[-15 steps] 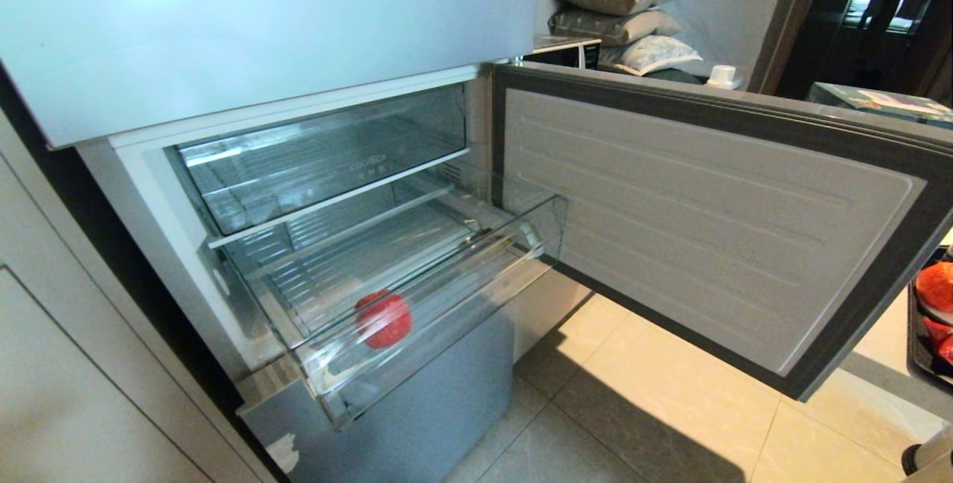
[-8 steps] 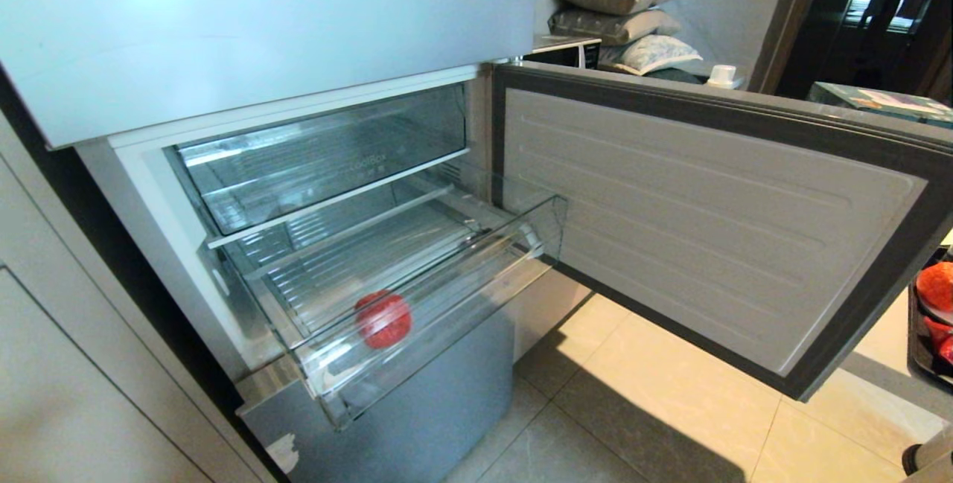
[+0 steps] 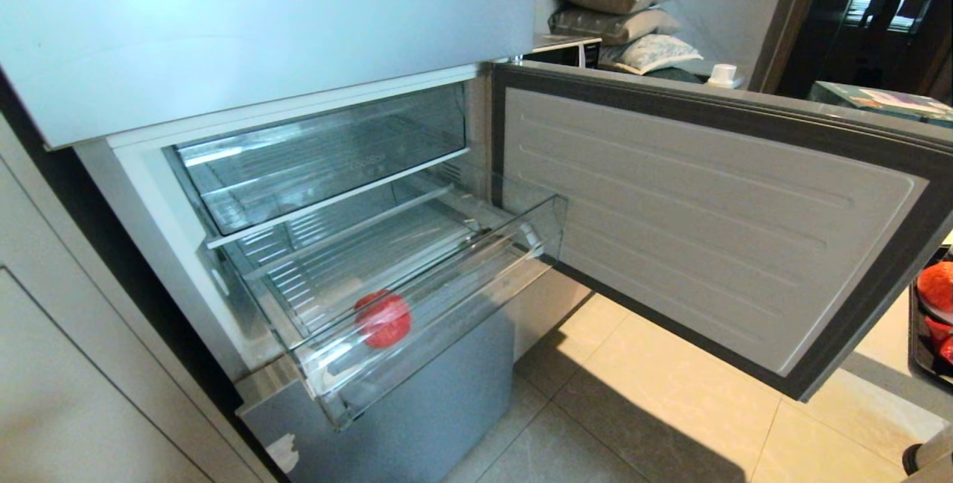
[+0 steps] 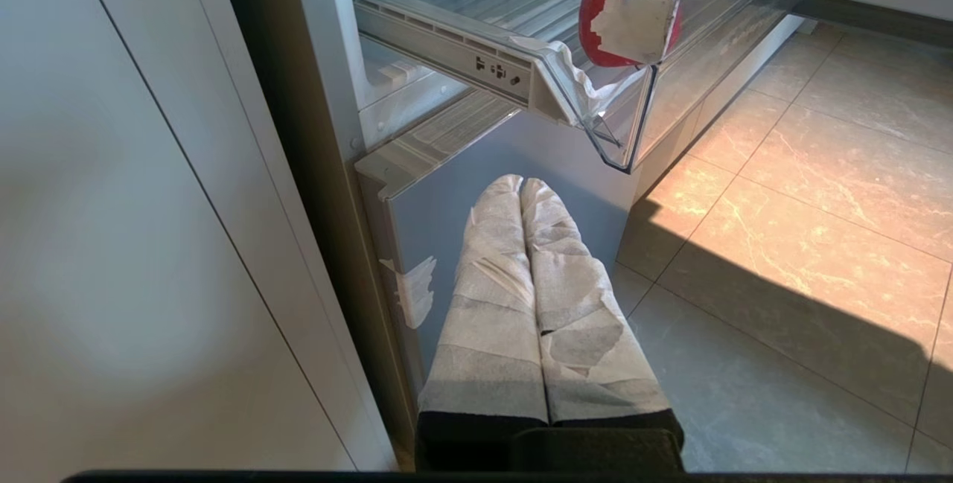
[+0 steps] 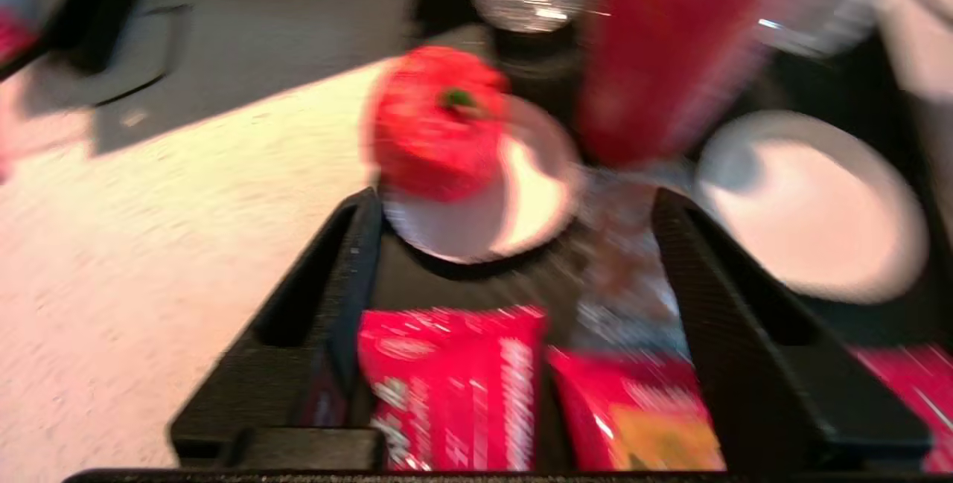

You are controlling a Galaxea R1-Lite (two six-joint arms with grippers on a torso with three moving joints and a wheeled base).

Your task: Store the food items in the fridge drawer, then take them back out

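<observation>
The fridge drawer (image 3: 476,263), a clear bin with a ribbed floor, stands pulled out of the fridge. One food item, a glossy red round fruit (image 3: 383,319), lies at its front left corner behind the see-through lip. In the left wrist view the same fruit (image 4: 599,18) shows behind the drawer's corner (image 4: 595,100). My left gripper (image 4: 521,184) hangs shut below it, in front of the lower fridge panel. My right gripper (image 5: 514,208) is open and holds nothing. It hovers over a black tray (image 5: 461,282) where a second red fruit (image 5: 435,126) sits on a white plate (image 5: 521,208).
The fridge door (image 3: 707,222) stands swung open to the right. A closed upper bin (image 3: 327,163) sits above the drawer. The tray also holds red snack packets (image 5: 454,386), a tall red container (image 5: 670,51) and another white plate (image 5: 811,204). Its edge (image 3: 914,334) shows far right.
</observation>
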